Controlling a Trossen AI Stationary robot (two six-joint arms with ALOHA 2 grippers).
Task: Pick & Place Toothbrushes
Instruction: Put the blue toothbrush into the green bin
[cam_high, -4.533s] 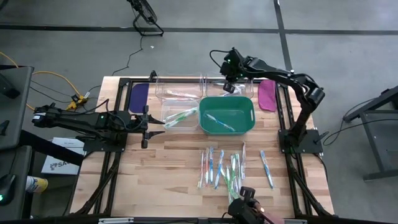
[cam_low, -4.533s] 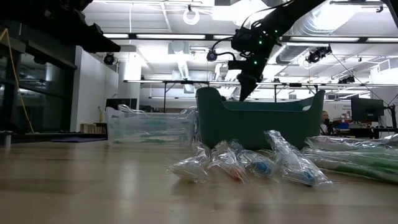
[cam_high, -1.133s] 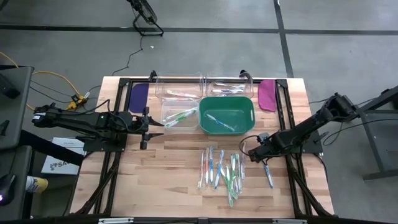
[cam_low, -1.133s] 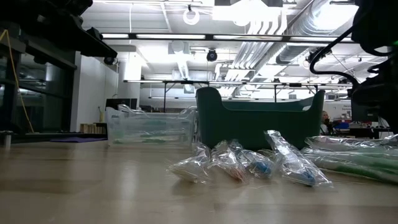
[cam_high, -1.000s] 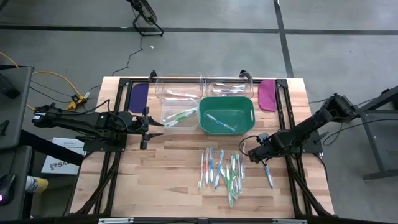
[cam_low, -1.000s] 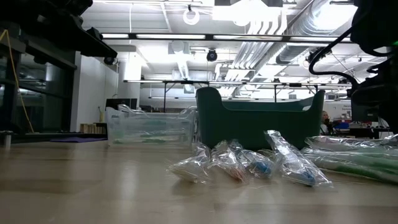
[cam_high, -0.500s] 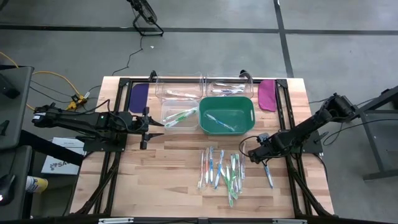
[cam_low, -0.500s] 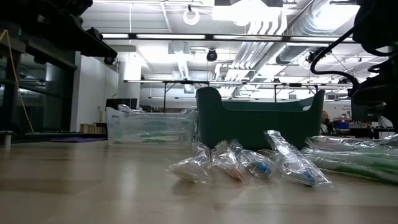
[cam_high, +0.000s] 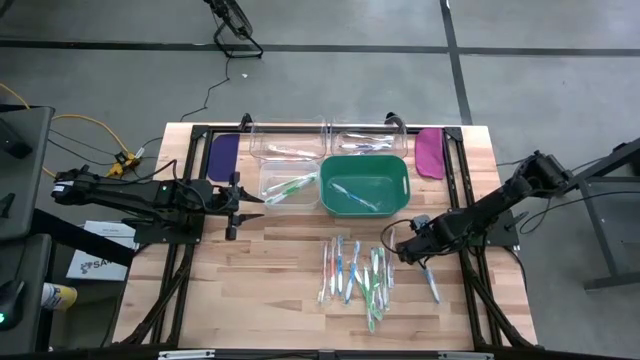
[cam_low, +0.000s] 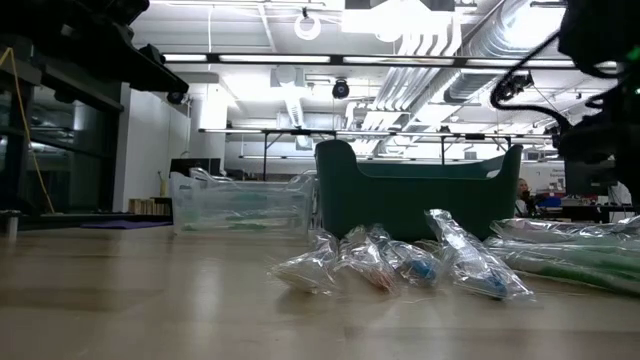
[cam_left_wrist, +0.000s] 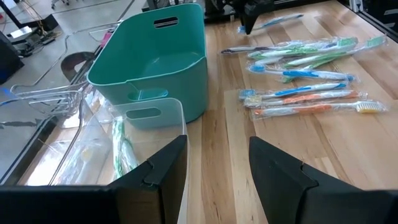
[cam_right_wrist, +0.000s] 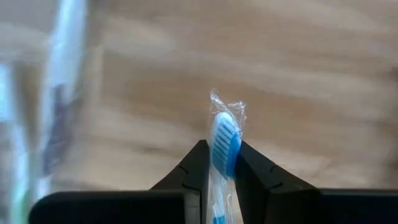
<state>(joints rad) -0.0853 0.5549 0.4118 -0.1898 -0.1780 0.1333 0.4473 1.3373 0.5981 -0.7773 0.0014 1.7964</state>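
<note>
My right wrist view blurs the table. The gripped toothbrush runs off frame, handle hidden.

Even, bright light from overhead lamps falls on the wooden table, leaving only faint shadows. Past the right gripper's fingers the wood is blurred, while the wrapped toothbrush head between them is sharp. Ceiling fixtures glare white in the low view.
</note>
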